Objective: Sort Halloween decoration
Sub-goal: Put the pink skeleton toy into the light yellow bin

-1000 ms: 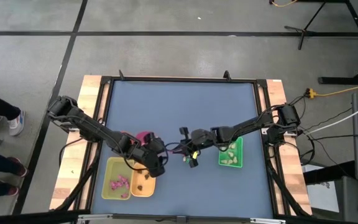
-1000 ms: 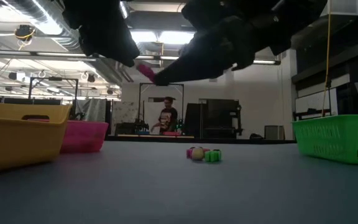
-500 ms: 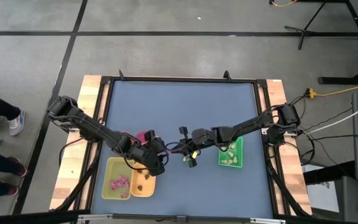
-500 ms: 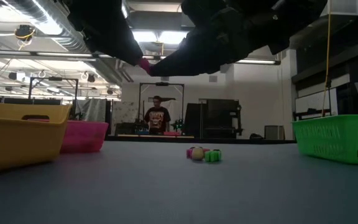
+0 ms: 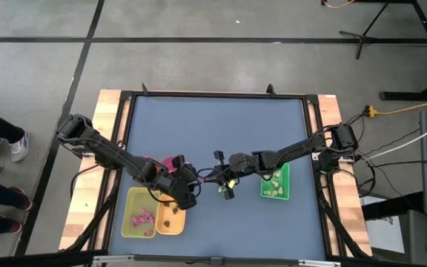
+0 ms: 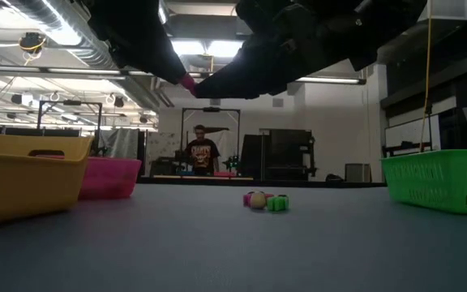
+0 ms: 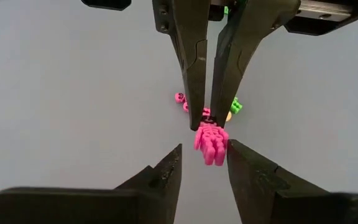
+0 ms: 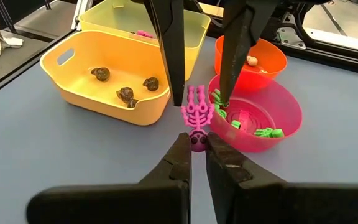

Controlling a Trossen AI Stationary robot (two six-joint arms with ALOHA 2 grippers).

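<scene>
A magenta skeleton trinket (image 8: 197, 112) hangs in the air above the table, near the bowls. My right gripper (image 8: 197, 149) is shut on its skull end. My left gripper (image 7: 205, 158) is open. Its two fingers (image 8: 169, 62) stand close on either side of the skeleton's ribs (image 7: 211, 144). In the high view the two grippers meet tip to tip (image 5: 196, 178) beside the pink bowl (image 5: 170, 163). Several loose trinkets, magenta, green and cream (image 6: 262, 200), lie on the blue table under them. My right gripper pinches the skeleton's skull (image 8: 197, 140) between its two fingertips. It comes from the table's right side, slanting a little downward. The skeleton sticks out beyond the fingertips toward my left gripper, clear of the table. Whether my left gripper's fingers touch the ribs, I cannot tell.
An orange tray (image 8: 79, 68) holds dark brown trinkets, and a yellow tray (image 8: 185, 25) stands beside it. An orange bowl (image 8: 272, 59) and the pink bowl (image 8: 284, 115), which holds green and magenta pieces, stand close by. A green tray (image 5: 276, 182) is at the right. A person stands in the room behind.
In the low view my right gripper's fingertips have risen a little with the skeleton, toward my left gripper. Less of the skeleton now shows between the two dark grippers. Both arms have otherwise stayed where they were.
</scene>
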